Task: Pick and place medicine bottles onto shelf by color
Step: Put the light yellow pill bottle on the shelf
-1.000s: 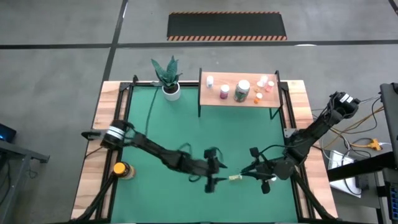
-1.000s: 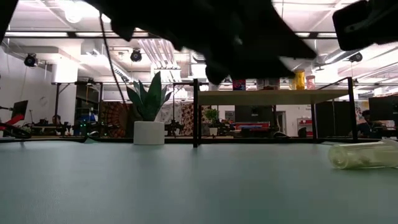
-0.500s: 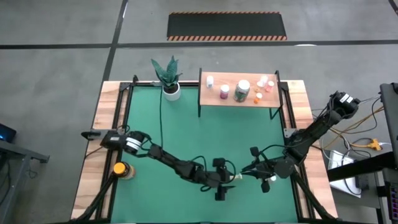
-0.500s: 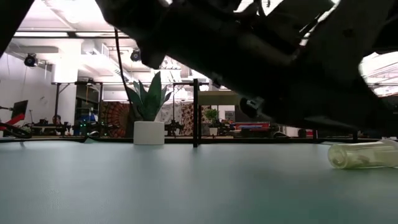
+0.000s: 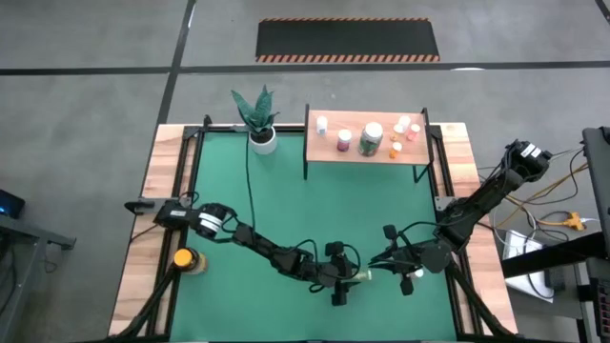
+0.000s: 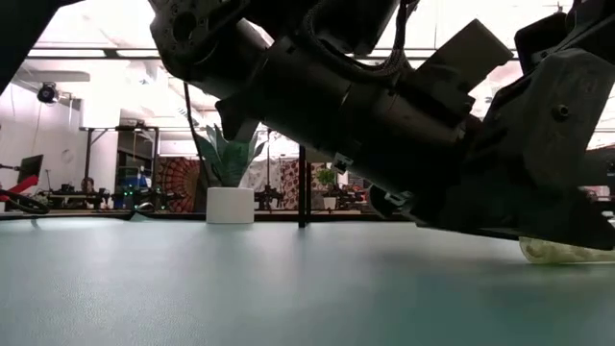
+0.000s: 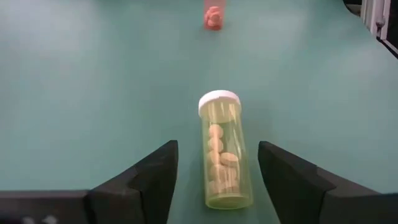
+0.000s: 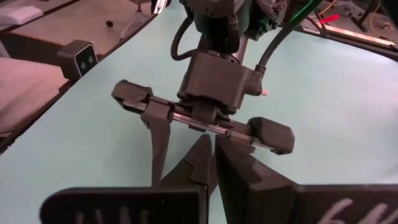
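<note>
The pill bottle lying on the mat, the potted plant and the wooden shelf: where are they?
Pill bottle [image 7: 225, 158]: left wrist view, on its clear body.
Potted plant [image 5: 263, 141]: high view, on its white pot.
Wooden shelf [image 5: 329, 152]: high view, on bare board.

A potted plant [image 5: 258, 122] stands on the green mat [image 5: 286, 205]; a striped floor mat [image 5: 348, 39] lies beyond.
</note>
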Controlling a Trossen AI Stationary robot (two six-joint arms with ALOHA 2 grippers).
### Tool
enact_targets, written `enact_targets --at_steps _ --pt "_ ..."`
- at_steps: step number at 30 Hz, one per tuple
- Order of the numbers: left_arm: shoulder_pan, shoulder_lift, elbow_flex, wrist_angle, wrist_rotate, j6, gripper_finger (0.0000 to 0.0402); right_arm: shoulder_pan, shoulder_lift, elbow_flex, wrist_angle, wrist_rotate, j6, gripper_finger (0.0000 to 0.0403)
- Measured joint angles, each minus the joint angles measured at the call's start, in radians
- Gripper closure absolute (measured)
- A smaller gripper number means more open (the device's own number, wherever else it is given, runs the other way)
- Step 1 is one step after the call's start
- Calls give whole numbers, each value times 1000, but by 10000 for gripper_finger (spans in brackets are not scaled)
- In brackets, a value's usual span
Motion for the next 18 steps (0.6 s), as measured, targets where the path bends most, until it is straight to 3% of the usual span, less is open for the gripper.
enact_targets --at_steps 11,18 --pt "4 -8 -2 -39 2 27 332 0 -1 0 25 0 -21 390" --pt "4 -140 -64 -49 -66 179 332 0 -103 108 -21 3 -180 390"
